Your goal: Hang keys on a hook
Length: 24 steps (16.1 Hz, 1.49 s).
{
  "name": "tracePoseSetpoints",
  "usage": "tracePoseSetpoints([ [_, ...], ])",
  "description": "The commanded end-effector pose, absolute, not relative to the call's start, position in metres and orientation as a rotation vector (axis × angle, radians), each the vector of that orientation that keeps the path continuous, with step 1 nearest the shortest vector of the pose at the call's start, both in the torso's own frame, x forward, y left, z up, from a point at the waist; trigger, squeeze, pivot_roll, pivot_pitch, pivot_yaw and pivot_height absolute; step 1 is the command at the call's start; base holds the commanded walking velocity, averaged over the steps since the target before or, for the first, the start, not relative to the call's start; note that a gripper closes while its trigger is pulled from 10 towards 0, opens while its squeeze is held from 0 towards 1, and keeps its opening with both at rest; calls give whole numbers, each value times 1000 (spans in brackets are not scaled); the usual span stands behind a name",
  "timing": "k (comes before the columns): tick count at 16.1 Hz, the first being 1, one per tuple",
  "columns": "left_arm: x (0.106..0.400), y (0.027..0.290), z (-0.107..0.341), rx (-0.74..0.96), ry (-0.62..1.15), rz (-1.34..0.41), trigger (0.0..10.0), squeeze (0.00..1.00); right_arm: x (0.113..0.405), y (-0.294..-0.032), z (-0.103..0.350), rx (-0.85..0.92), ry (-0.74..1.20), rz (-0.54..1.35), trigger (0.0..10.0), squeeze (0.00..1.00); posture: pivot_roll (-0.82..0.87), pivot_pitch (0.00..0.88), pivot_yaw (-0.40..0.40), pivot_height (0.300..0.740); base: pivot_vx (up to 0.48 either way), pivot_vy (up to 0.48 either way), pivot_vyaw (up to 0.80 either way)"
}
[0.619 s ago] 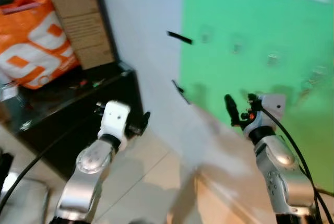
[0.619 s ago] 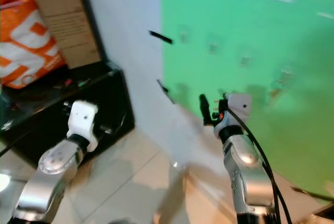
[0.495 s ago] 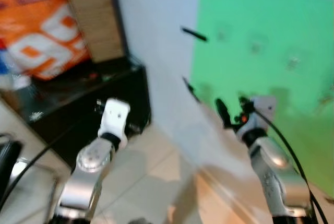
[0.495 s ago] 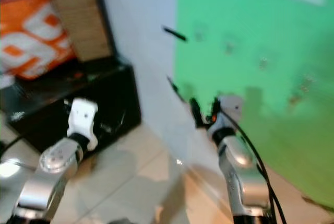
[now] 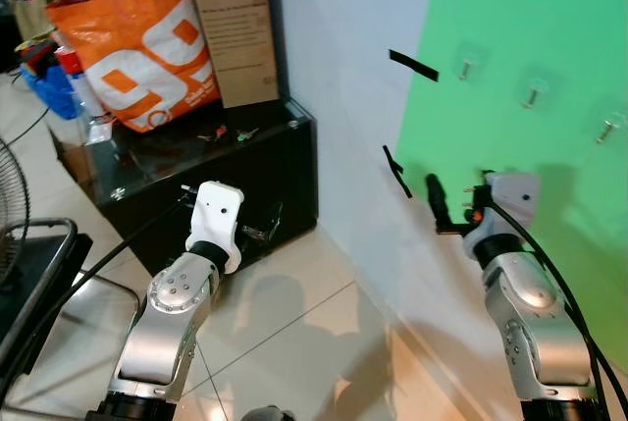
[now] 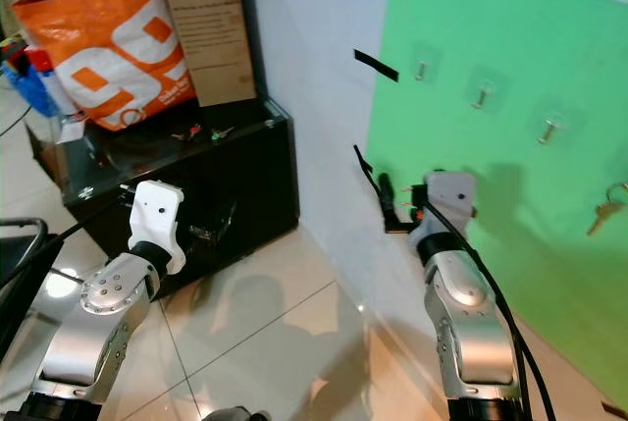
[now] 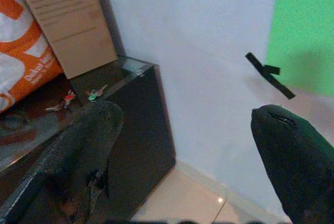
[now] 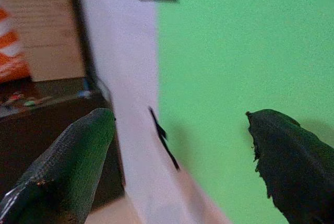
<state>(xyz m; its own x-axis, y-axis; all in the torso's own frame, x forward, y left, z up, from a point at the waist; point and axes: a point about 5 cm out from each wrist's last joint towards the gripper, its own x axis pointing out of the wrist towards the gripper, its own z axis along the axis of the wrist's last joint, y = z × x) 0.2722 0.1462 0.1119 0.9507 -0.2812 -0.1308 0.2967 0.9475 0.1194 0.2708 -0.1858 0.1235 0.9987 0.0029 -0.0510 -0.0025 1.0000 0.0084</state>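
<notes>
The robot stood facing a white wall with a green sheet (image 5: 530, 38) taped over it at about one o'clock. Three small clear hooks (image 6: 479, 95) ran along the sheet in a row that dropped toward two o'clock, and a key (image 6: 601, 215) hung on the sheet near the edge at three o'clock, lower than the row; what held it could not be made out.

At ten o'clock sat a low black cabinet (image 5: 265, 176) with a glass top. On that top lay a few keys with coloured tags (image 5: 224, 133), close beside the foot of a leaning cardboard box (image 5: 231, 24), with an orange shopping bag (image 5: 142, 53) at the box's other side.

The left gripper (image 7: 182, 145) hung low in front of the cabinet, its two black fingers (image 7: 86, 156) spread wide with nothing between them. The right gripper (image 8: 182, 151) was raised toward the green sheet, below the hooks, its fingers (image 8: 73, 161) also held wide apart and holding nothing. Both were well apart from the keys on the cabinet. A dark chair frame (image 5: 34, 274) and a fan stood at eight to nine o'clock
</notes>
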Motion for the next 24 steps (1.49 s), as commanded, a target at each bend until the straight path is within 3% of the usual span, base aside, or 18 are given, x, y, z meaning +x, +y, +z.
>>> tracePoseSetpoints([
  [1,275,149,115,138,99,-293,10000,0,270,-188,122,36,70,-19,10000,1000,-94,0,69,740,0,0,0],
  [5,275,146,115,125,95,-312,10000,0,268,-189,124,-27,14,-32,10000,1000,-96,0,72,740,125,0,0],
  [21,272,157,116,135,104,-299,10000,0,268,-171,111,36,87,27,10000,1000,-34,0,64,740,296,0,0],
  [24,270,160,115,138,109,-292,10000,0,270,-169,111,16,88,49,10000,1000,-36,0,59,740,315,0,673],
])
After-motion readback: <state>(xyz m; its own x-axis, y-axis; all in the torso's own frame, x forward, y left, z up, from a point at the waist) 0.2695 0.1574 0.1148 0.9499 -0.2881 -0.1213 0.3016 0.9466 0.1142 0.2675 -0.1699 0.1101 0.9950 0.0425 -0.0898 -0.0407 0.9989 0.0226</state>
